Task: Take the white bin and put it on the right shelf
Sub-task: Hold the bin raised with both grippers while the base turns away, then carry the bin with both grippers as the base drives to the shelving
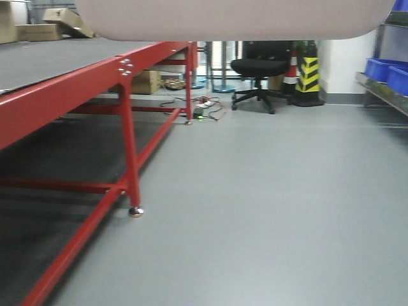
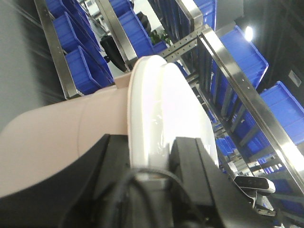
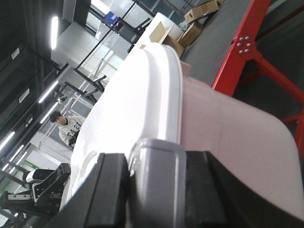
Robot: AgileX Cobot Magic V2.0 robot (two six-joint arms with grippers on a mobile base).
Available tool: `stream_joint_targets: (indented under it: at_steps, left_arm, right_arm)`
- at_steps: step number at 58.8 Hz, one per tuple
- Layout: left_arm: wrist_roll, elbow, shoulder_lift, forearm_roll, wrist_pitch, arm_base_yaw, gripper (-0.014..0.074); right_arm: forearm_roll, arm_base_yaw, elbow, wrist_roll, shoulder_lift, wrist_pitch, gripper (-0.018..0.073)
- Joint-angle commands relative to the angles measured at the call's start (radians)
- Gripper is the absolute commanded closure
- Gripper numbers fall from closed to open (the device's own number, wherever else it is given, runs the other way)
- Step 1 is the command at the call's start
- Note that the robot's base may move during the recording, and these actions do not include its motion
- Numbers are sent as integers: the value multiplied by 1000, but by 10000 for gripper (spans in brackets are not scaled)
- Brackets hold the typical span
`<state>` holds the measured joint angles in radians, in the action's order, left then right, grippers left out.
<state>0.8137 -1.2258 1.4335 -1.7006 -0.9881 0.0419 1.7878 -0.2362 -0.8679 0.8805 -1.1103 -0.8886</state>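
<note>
Hanging beside the red-framed rack (image 1: 127, 95), the white bin (image 1: 236, 19) is clamped at its lid edge (image 2: 142, 109) by the left gripper (image 2: 149, 142) and at its rim by the right gripper (image 3: 156, 156).

The left gripper (image 2: 152, 173) is clamped on the white bin (image 2: 166, 109), with one black finger (image 2: 197, 166) on each side of the lid's edge. The right gripper (image 3: 156, 187) grips the bin too, its fingers (image 3: 110, 190) pressed either side of the rim.

Front low, wrists close (white bin (image 2: 161, 118) shared)
</note>
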Motion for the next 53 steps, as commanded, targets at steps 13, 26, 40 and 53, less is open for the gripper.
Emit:
stream_joint_targets:
  at_steps: [13, 26, 40, 53]
  left_arm:
    - [15, -37, -43, -8, -338, 62, 722]
    - [15, -37, -43, -8, -338, 62, 722]
    - [15, -37, -43, -8, -338, 62, 722]
    - [15, -37, -43, -8, -338, 62, 722]
  right_arm:
    - [103, 42, -44, 11, 35, -294, 494]
    - [103, 42, -44, 11, 35, -294, 494]
    - [103, 42, -44, 11, 35, -294, 494]
    - [103, 42, -44, 11, 35, -294, 494]
